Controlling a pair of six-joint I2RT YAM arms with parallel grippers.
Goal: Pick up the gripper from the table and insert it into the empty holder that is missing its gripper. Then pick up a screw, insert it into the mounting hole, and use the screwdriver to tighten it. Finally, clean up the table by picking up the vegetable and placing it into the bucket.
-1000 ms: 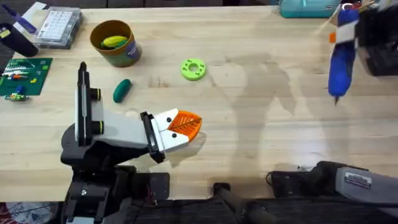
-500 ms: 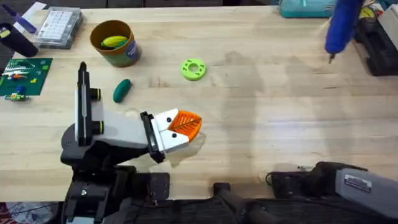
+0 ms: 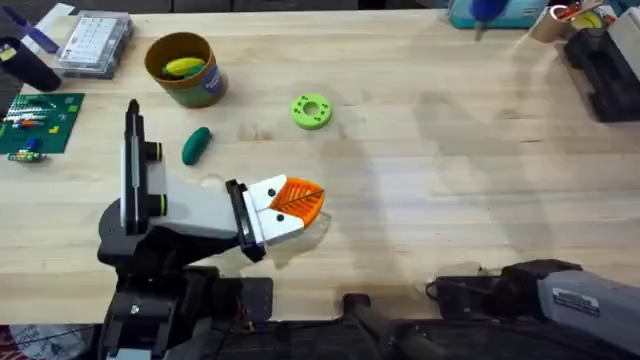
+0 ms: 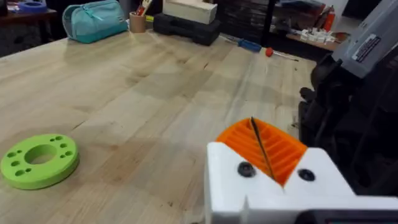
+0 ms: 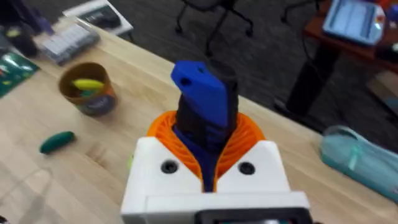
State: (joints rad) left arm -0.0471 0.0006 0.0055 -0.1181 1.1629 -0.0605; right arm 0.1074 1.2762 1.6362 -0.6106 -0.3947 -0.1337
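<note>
My left claw (image 3: 300,203) is resting pinched shut and empty. The vegetable (image 3: 196,145) is lying at its ten o'clock, tilted. My right claw (image 5: 208,165) is squeezing the screwdriver (image 5: 202,102).

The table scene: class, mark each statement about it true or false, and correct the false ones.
1. The vegetable lies inside the bucket. False: it lies on the table, apart from the bucket.
2. The right gripper is shut on the screwdriver. True.
3. The left gripper holds the green ring disc. False: its jaws are shut on nothing, and the disc lies apart on the table.
4. A yellow-green piece sits in the bucket. True.
5. A teal pouch rests near the table's far edge. True.
</note>
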